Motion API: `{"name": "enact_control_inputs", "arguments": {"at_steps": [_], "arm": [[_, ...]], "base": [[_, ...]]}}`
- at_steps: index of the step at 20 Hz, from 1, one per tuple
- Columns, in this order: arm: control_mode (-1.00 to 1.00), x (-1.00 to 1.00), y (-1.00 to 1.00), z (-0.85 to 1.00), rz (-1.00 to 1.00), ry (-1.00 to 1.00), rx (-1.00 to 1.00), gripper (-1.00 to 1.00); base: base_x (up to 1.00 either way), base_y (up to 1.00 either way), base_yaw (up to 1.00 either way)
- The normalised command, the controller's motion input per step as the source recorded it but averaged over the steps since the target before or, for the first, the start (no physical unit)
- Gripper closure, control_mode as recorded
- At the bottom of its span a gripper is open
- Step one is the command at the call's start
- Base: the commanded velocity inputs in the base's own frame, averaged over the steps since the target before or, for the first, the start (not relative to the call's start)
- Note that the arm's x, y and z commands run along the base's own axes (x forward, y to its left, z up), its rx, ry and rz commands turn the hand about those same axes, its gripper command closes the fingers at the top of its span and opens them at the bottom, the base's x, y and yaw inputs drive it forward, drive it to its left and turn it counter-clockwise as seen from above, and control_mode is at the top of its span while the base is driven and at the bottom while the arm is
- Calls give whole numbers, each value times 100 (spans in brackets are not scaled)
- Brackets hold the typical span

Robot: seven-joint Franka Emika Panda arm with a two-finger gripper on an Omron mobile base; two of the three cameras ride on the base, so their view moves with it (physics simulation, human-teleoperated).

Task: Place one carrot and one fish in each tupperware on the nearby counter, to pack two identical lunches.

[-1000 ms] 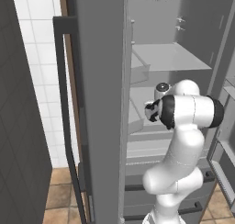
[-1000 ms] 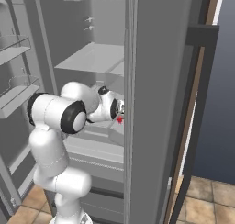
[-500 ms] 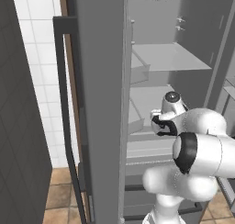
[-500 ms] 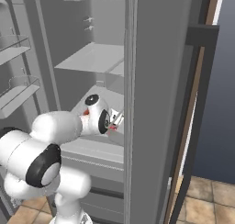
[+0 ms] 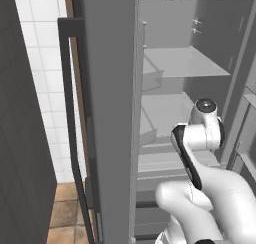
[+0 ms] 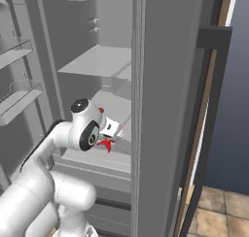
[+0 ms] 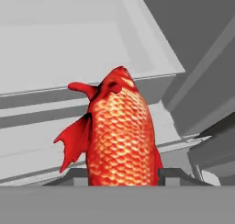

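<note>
Your gripper (image 7: 123, 176) is closed partway on the red fish (image 7: 120, 136), its two dark fingertips (image 7: 170, 174) pressed against the lower flanks at about 5 and 7 o'clock of the body in the hand view. The fish stands nose-up between them, fins flaring toward 9 o'clock, with pale fridge shelving behind it.

From the right base view, you can see a red sliver of the fish (image 6: 105, 143) poking out below the hand, just in front of the lower shelf (image 6: 95, 156) inside the open fridge (image 6: 155, 85). The arm (image 6: 44, 153) reaches in from 7 o'clock, with the edge of the open right-hand fridge door close by at 3 o'clock of the hand. In the left base view the wrist (image 5: 205, 125) sits at the lower shelf level, the door (image 5: 107, 113) standing open at 9 o'clock.

Watch the exit. The grip looks to be low on a smooth, tapering body, so the fish could pivot or slip out if you swing fast. The gap between hand and open door's edge looks narrow; a wide sweep could knock the fish against the door or shelf edge and dislodge it. The trays are out of these views, so you will probably have a fair way to carry it.
</note>
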Motion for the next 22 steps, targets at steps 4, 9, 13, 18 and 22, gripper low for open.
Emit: {"name": "enact_control_inputs", "arguments": {"at_steps": [4, 9, 13, 18, 22], "arm": [[-100, -82, 38, 72, 7, 15, 11, 100], [-100, -47, 46, 87, 9, 5, 15, 100], [-100, -34, 6, 98, 11, 0, 13, 100], [-100, -60, -4, 68, 4, 14, 2, 100], [-100, -46, 3, 35, 1, 22, -1, 100]], "base": [[0, 0, 0], [0, 0, 0], [0, 0, 0], [0, 0, 0], [0, 0, 0]]}}
